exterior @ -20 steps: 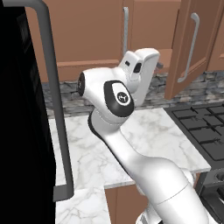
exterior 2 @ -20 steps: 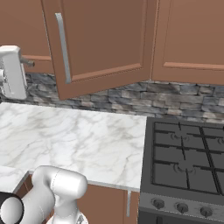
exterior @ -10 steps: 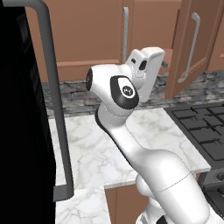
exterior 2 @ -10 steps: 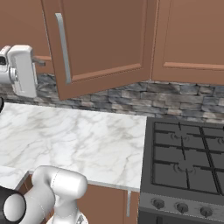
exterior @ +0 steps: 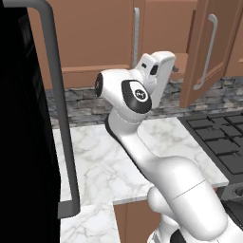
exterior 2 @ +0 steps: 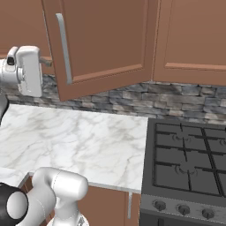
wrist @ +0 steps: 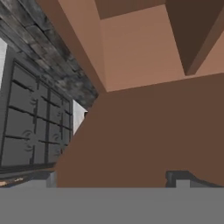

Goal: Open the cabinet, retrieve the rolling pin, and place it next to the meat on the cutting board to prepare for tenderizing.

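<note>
White marble bench (exterior 2: 88,141), bare where it shows, with a black stove (exterior 2: 190,163) set at its right end. Robot arm rising from the base, hand lifted to the level of the cabinet's lower edge. Claw (exterior 2: 44,62) at the left of the right base view, jaws wide apart with nothing between them. Grey stone backsplash (exterior 2: 132,99) behind the bench. Brown wooden cabinet (exterior 2: 106,39): one door swung partly out, its silver bar handle (exterior 2: 64,48) near the claw. Rolling pin and cutting board not located from here. Risks, as I judge them: the half-open door may catch the hand as it reaches in; a blind reach could knock the pin off its shelf.
</note>
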Tool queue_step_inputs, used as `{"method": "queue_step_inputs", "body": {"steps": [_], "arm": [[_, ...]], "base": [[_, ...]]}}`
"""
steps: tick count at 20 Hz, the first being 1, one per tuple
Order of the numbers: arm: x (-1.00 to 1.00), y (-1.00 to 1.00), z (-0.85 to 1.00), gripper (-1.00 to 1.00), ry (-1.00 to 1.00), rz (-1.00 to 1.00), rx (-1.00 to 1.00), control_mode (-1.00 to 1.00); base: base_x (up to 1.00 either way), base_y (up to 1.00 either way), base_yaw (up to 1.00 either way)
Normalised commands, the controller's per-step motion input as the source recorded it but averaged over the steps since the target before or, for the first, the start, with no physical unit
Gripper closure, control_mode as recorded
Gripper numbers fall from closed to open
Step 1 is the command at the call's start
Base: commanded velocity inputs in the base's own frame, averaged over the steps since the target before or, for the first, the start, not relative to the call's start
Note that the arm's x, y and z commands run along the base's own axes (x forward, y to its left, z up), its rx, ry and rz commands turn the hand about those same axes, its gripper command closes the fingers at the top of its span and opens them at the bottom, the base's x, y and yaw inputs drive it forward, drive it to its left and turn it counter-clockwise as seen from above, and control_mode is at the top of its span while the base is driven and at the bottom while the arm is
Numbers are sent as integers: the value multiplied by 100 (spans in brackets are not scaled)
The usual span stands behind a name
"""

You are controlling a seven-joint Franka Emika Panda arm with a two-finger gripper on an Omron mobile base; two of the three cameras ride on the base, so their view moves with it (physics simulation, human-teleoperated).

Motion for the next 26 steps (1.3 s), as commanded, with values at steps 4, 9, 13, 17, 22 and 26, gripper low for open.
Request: {"method": "queue_step_inputs", "body": {"steps": [4, 9, 13, 17, 22, 26], "arm": [[20, -2, -6, -100, 0, 3, 1, -100], [16, -8, -5, -100, 0, 2, 0, -100], [1, -32, -6, -100, 0, 0, 0, -100], [0, -50, -8, -100, 0, 0, 0, -100], [-1, -61, -7, -100, 0, 0, 0, -100], [-16, -64, -3, -100, 0, 0, 0, -100]], "base": [[0, 0, 0], [0, 0, 0], [0, 0, 0], [0, 0, 0], [0, 0, 0], [0, 0, 0]]}}
